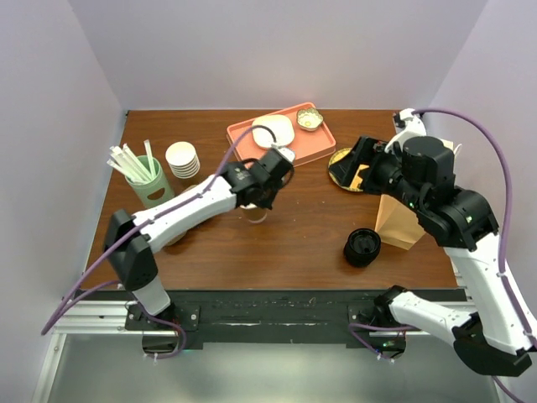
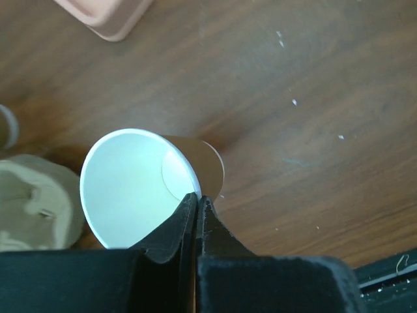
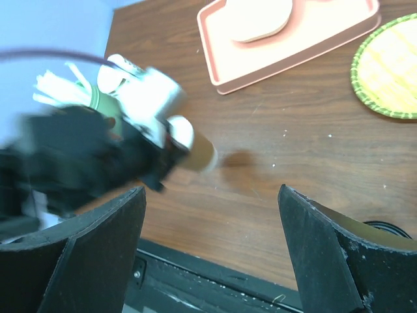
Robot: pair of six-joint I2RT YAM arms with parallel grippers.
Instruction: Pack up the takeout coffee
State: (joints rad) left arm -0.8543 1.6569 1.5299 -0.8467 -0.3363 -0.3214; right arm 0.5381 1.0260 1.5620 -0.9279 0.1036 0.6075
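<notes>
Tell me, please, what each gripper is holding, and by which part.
The left gripper pinches the lidless brown paper cup, white inside, by its rim. The right gripper stands open, holding nothing.

Stacked cream cups (image 1: 182, 159) stand between a green straw holder (image 1: 153, 186) and pink tray (image 1: 317, 146).

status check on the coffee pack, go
Left claw shut on brown cup rim; cup lidless. Right claw open, empty. Black round piece loose on table beside paper bag.

White arm links (image 1: 197, 204), black joints (image 1: 134, 262), trailing purple cables (image 1: 497, 155), black wedge-shaped fingers (image 3: 339, 261)
</notes>
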